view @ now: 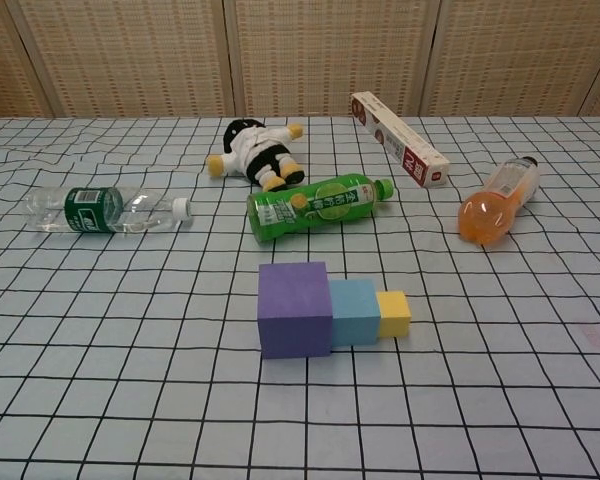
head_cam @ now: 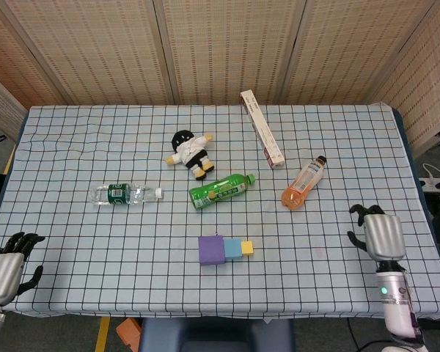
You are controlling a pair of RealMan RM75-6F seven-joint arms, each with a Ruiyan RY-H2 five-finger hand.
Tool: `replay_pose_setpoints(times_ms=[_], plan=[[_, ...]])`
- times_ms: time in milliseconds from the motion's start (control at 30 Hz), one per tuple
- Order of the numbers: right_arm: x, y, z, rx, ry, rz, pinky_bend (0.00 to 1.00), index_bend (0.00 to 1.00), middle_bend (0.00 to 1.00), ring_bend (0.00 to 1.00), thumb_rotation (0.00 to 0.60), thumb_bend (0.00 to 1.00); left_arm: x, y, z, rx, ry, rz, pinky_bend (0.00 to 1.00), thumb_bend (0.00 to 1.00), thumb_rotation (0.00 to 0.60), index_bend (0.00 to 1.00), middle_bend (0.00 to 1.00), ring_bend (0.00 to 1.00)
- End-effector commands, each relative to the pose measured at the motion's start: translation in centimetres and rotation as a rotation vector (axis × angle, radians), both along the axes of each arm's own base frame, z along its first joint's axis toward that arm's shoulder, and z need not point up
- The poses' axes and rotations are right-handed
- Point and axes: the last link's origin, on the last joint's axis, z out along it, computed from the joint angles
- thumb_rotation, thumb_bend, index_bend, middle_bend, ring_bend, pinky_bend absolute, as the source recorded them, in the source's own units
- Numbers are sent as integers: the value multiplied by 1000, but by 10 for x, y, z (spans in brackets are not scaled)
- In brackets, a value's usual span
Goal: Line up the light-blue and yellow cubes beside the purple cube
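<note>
A blue grid-checked tablecloth [head_cam: 73, 227] before woven screens [head_cam: 220, 44]; both hands' fingers spread, holding nothing

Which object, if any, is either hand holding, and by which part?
Nothing is held. The right hand and left hand are both empty at the table's near corners, far from the cubes.

On the checked worktop [view: 100, 400] lie a clear water bottle [view: 108, 210] at left, a plush doll [view: 252, 151] and green bottle [view: 318, 205] mid-frame, and — upper right — a long carton [view: 398, 138] and an orange drink bottle [view: 497, 201].
</note>
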Motion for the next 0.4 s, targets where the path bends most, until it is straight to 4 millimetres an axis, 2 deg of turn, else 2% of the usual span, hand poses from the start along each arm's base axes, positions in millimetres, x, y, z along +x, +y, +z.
replay_pose_setpoints(times_ms=[33, 267, 400], plan=[[-27, 15, 19, -92, 72, -40, 573, 357, 408, 200, 600, 83, -1, 0, -1, -3, 5, 4, 412, 421, 600, 230, 179, 96], [-35, 16, 21, -132, 82, -24, 410, 277, 280, 111, 600, 70, 1, 0, -1, -4, 10, -1, 413, 423, 600, 230, 180, 97], [-36, 19, 19, -123, 84, -13, 405, 270, 267, 110, 600, 70, 3, -1, -1, -8, 8, -9, 413, 420, 600, 230, 180, 96]])
